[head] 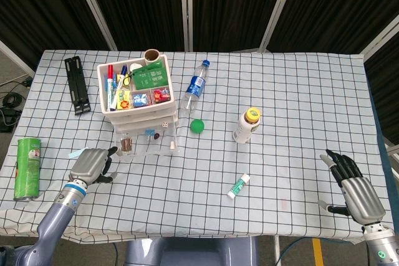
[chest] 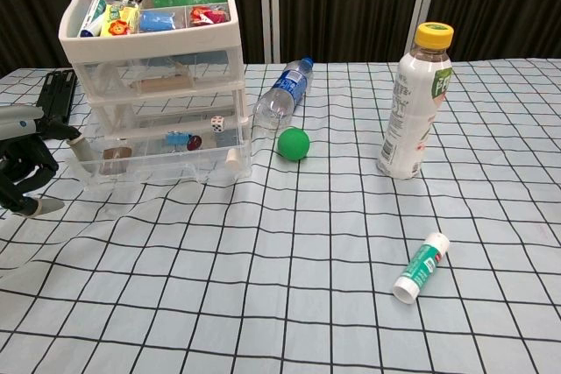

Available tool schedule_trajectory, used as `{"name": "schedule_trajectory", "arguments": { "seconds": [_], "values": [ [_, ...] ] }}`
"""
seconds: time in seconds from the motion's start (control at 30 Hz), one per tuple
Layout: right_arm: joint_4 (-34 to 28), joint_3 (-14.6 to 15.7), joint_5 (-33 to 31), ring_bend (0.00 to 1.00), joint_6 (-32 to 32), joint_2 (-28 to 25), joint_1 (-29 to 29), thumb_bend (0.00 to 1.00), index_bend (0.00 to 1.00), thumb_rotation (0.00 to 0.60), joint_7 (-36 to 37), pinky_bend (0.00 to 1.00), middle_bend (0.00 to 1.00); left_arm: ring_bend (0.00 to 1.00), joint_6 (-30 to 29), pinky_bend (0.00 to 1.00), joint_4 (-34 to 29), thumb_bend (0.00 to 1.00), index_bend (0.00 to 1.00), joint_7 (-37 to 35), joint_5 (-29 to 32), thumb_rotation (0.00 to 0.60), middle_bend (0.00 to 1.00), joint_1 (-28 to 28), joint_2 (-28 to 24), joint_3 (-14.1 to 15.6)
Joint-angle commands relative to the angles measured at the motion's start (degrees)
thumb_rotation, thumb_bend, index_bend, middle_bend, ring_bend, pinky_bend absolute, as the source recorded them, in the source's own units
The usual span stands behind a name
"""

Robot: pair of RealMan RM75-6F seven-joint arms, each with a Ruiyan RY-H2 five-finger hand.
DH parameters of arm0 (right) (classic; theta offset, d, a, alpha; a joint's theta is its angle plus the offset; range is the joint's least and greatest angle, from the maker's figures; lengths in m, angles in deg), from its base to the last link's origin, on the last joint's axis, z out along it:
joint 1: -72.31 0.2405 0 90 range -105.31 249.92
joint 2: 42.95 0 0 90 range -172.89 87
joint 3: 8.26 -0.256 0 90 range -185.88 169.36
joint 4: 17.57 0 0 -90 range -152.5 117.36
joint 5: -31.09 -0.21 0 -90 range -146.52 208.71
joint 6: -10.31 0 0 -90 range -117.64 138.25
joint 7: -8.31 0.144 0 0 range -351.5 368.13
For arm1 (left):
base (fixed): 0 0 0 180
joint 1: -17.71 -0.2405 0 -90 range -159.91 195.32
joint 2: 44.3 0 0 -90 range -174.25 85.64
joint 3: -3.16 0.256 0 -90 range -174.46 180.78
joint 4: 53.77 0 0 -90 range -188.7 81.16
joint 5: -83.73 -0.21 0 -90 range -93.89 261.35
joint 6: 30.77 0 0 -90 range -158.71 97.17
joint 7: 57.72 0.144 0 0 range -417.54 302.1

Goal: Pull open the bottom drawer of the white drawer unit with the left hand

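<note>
The white drawer unit [head: 134, 88] [chest: 149, 50] stands at the back left, its top tray full of pens and small items. Its clear bottom drawer [head: 149, 146] [chest: 166, 165] is slid partly out toward me, with dice and small bits inside. My left hand [head: 89, 165] [chest: 22, 168] sits at the drawer's front left corner, fingers curled. One finger [chest: 74, 139] hooks the drawer's front edge. My right hand [head: 354, 192] rests near the front right table edge with fingers spread, holding nothing; only the head view shows it.
A green can [head: 27, 167] lies left of my left hand. A black clamp [head: 76, 83] lies at the back left. A water bottle [head: 195, 86] and green ball [head: 197, 126] lie right of the unit. Further right are a yellow-capped bottle [head: 248, 124] and a small tube [head: 238, 185].
</note>
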Motion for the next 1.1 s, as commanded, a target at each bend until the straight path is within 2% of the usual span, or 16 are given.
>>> {"name": "schedule_trajectory", "arguments": {
  "seconds": [0.03, 0.13, 0.37, 0.67, 0.83, 0.93, 1.1],
  "values": [
    [0.0, 0.0, 0.0, 0.00, 0.0, 0.0, 0.0, 0.02, 0.00, 0.600, -0.1, 0.00, 0.00, 0.81, 0.1, 0.72, -0.4, 0.34, 0.35, -0.3, -1.1, 0.600, 0.78, -0.1, -0.2, 0.6],
    [0.0, 0.1, 0.1, 0.00, 0.0, 0.0, 0.0, 0.02, 0.00, 0.600, -0.2, 0.00, 0.00, 0.81, 0.1, 0.72, -0.7, 0.34, 0.34, -0.6, -2.0, 0.600, 0.78, -0.2, -0.3, 1.2],
    [0.0, 0.1, 0.1, 0.00, 0.1, 0.1, 0.0, 0.02, 0.00, 0.600, -0.3, 0.00, 0.00, 0.81, -0.5, 0.72, 0.4, 0.34, 0.24, -0.9, -1.3, 0.600, 0.78, 0.0, 0.3, 0.7],
    [-0.1, 0.1, 0.0, 0.00, 0.1, 0.1, 0.0, 0.02, 0.00, 0.600, -0.4, 0.00, 0.00, 0.81, -0.6, 0.72, 0.5, 0.34, 0.22, -2.4, -1.3, 0.600, 0.78, 0.1, -0.2, 0.2],
    [0.0, 0.0, -0.1, 0.00, 0.2, 0.1, 0.0, 0.02, 0.00, 0.600, -0.3, 0.00, 0.00, 0.81, -4.7, 0.72, -1.8, 0.34, 0.22, -2.9, -7.1, 0.600, 0.78, -1.4, -2.0, 0.4],
    [-0.1, 0.1, 0.0, 0.00, 0.3, 0.2, 0.1, 0.02, 0.00, 0.600, -0.5, 0.00, 0.00, 0.81, -9.0, 0.72, -5.4, 0.34, 0.24, -2.2, -13.1, 0.600, 0.78, -2.7, -4.7, 0.3],
    [-0.1, 0.1, -0.2, 0.00, 0.3, 0.1, 0.0, 0.02, 0.00, 0.600, -0.4, 0.00, 0.00, 0.81, -10.2, 0.72, -6.9, 0.34, 0.29, -0.7, -14.9, 0.600, 0.78, -2.8, -6.3, -0.1]
  ]
}}
